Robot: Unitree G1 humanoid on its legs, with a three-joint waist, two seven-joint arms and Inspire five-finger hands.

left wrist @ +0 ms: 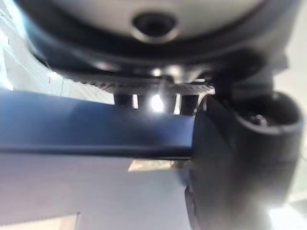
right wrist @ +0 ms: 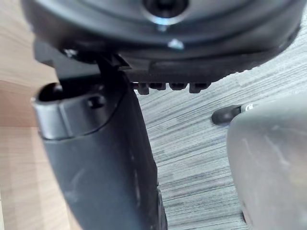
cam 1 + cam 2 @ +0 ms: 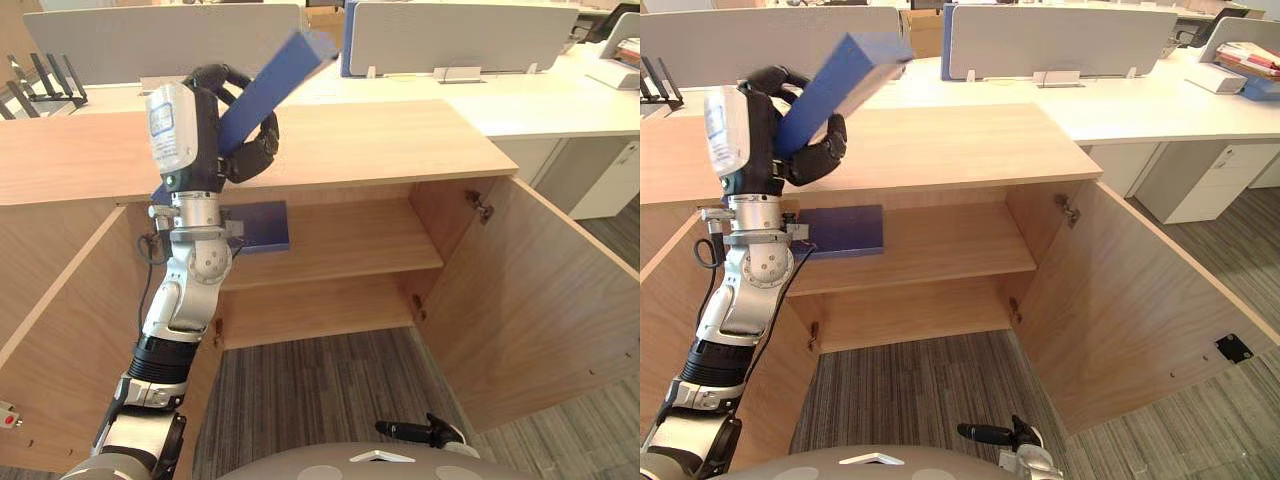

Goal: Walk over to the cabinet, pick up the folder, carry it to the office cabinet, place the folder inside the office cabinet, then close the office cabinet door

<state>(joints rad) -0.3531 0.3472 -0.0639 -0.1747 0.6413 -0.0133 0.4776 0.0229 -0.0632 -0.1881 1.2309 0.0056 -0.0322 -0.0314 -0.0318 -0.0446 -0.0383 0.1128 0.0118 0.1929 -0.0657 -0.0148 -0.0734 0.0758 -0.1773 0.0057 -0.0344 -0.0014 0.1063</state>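
Observation:
A long blue folder (image 3: 275,85) slants up over the front edge of the wooden office cabinet's top (image 3: 380,140). My left hand (image 3: 250,150) is shut on its lower half, fingers curled round it; the left wrist view has the folder (image 1: 96,129) right against the palm. The cabinet stands with both doors swung out, and its upper shelf (image 3: 350,240) is in plain sight. A flat blue item (image 3: 262,225) lies on that shelf's left end, behind my wrist. My right hand (image 2: 96,158) hangs low over the carpet, fingers relaxed and holding nothing.
The right door (image 3: 540,300) juts far out toward me, and the left door (image 3: 60,330) angles out at the left. White desks (image 3: 560,100) with grey divider screens (image 3: 450,35) stand behind the cabinet. Grey carpet (image 3: 330,390) lies in front.

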